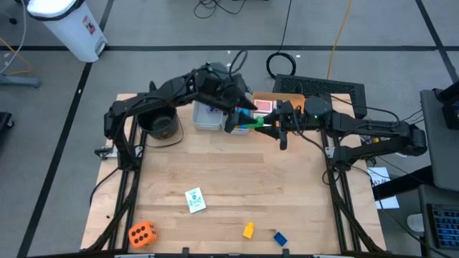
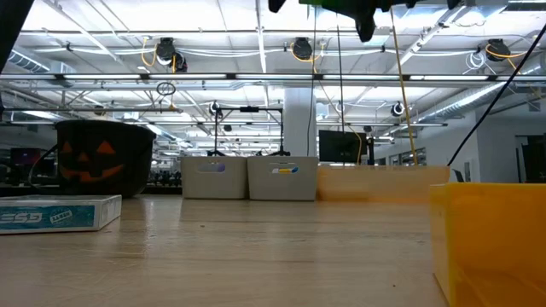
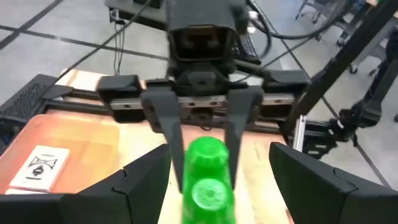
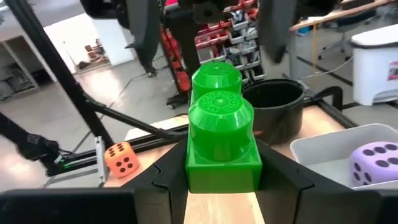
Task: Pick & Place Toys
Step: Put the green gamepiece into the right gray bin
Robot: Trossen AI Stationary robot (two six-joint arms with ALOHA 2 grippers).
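Note:
A green two-stud brick [image 1: 255, 123] hangs high above the table's far middle, with my right gripper [image 1: 267, 129] shut on it. My left gripper [image 1: 238, 118] faces it from the left, open. The left gripper's fingers [image 3: 140, 186] stand on either side of the brick's free end [image 3: 208, 193] without touching it. On the near table lie an orange die [image 1: 141, 233], a picture card [image 1: 194, 200], a yellow brick [image 1: 248, 230] and a blue brick [image 1: 280, 237]. A purple die [image 4: 373, 162] sits in a grey bin [image 1: 208, 117]. My right gripper pinches the green brick's two long sides [image 4: 189, 168] between its two fingers, at the end nearest the gripper. The fingers come level from the table's right and lie along the brick. The brick sticks out past them, studs up, lifted clear of the table.
A black pumpkin bucket [image 1: 159, 123] stands left of the grey bin. A flat orange tray [image 1: 276, 102] with a card [image 3: 43, 167] lies at the far edge under the arms. A keyboard [image 1: 323, 87] sits beyond the table.

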